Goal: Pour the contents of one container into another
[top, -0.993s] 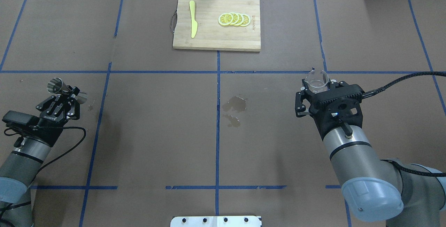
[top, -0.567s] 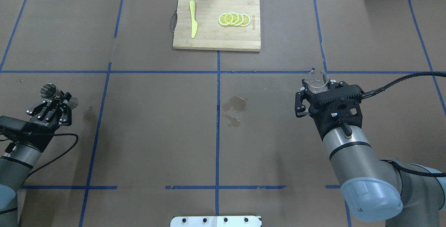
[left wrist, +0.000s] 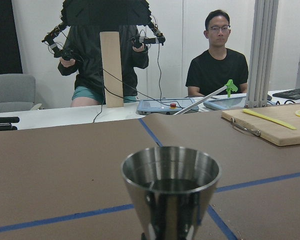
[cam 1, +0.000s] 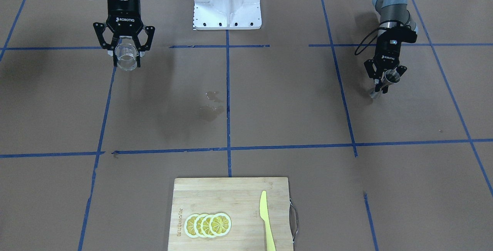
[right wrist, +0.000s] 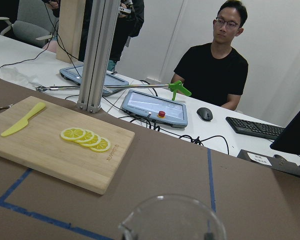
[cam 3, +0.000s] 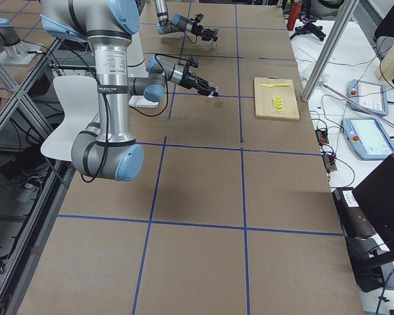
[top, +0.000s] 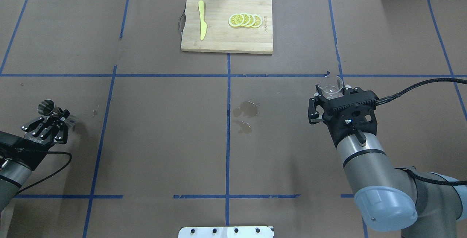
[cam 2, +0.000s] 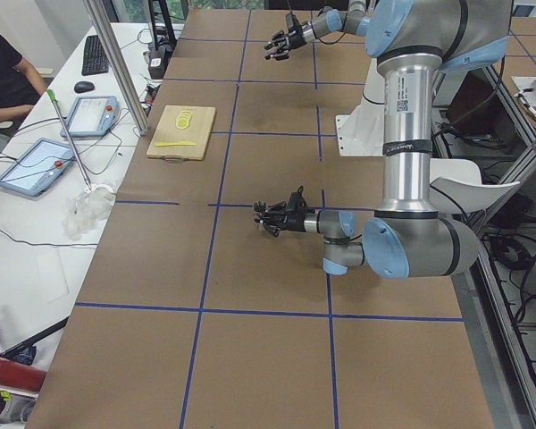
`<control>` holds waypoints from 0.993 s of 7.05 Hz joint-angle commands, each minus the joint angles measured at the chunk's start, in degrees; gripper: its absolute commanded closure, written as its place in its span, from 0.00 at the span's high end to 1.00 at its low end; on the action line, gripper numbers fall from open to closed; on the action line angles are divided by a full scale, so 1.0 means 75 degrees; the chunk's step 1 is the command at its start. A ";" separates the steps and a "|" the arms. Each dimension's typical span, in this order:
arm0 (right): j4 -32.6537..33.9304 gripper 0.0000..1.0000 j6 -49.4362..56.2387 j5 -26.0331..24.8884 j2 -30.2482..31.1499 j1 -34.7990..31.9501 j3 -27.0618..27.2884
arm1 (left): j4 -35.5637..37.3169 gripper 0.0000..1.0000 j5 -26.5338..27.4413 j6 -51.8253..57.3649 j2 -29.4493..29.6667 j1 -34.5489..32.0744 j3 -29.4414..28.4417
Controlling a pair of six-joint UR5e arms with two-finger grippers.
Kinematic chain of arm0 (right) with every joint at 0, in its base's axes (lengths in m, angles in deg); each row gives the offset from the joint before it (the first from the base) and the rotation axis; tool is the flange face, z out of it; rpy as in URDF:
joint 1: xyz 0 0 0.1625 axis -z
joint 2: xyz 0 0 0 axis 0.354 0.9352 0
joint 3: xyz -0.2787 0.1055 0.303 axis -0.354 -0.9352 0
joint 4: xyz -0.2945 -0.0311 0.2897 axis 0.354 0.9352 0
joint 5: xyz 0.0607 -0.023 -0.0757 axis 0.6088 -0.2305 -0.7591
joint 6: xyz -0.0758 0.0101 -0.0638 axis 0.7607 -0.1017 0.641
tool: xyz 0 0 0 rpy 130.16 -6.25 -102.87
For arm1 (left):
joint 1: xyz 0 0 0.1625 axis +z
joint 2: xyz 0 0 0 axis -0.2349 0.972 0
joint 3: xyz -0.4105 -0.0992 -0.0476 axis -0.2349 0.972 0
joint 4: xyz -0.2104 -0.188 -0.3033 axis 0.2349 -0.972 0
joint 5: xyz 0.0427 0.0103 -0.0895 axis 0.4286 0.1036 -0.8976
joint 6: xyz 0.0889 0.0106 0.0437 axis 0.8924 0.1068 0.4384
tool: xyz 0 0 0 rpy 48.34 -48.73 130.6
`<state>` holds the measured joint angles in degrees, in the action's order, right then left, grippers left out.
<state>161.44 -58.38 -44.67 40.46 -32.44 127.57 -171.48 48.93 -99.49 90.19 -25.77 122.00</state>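
Observation:
My left gripper (top: 58,116) is shut on the waist of the steel jigger (top: 46,107), low over the paper at the table's left edge. From across the table the jigger (cam 1: 386,81) hangs in that gripper (cam 1: 384,79) at the right. In the left wrist view the jigger's open cone (left wrist: 171,182) fills the foreground, mouth up. My right gripper (top: 331,95) is shut on the clear glass cup (top: 331,85), held above the table on the right and upright. The cup (cam 1: 126,56) shows again between that gripper's fingers (cam 1: 115,52). Its rim (right wrist: 172,217) sits at the bottom of the right wrist view.
A wooden cutting board (top: 219,41) at the far middle carries lemon slices (top: 245,20) and a yellow knife (top: 201,19). Wet stains (top: 245,109) mark the paper near the centre. The robot's base plate (top: 226,232) is at the near edge. Two people show beyond the table in the wrist views.
My left arm has carried the jigger leftward and back toward the robot, closer to the table's left edge. The right gripper with the cup has barely shifted.

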 commanded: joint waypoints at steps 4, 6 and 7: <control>0.0000 0.00 -0.0088 0.0004 -0.0020 0.0014 -0.0061 | 0.0067 0.00 -0.0467 -0.0151 -0.0363 0.0065 0.0165; 0.0000 0.00 -0.0088 0.0004 -0.0032 0.0014 -0.0061 | 0.0079 0.00 -0.0467 -0.0163 -0.0375 0.0112 0.0165; 0.0000 0.00 -0.0088 0.0004 -0.0032 0.0014 -0.0061 | 0.0079 0.00 -0.0479 -0.0163 -0.0375 0.0135 0.0165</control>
<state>161.44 -59.05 -44.64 40.25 -32.34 127.12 -170.90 45.42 -100.70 87.41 -24.96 123.25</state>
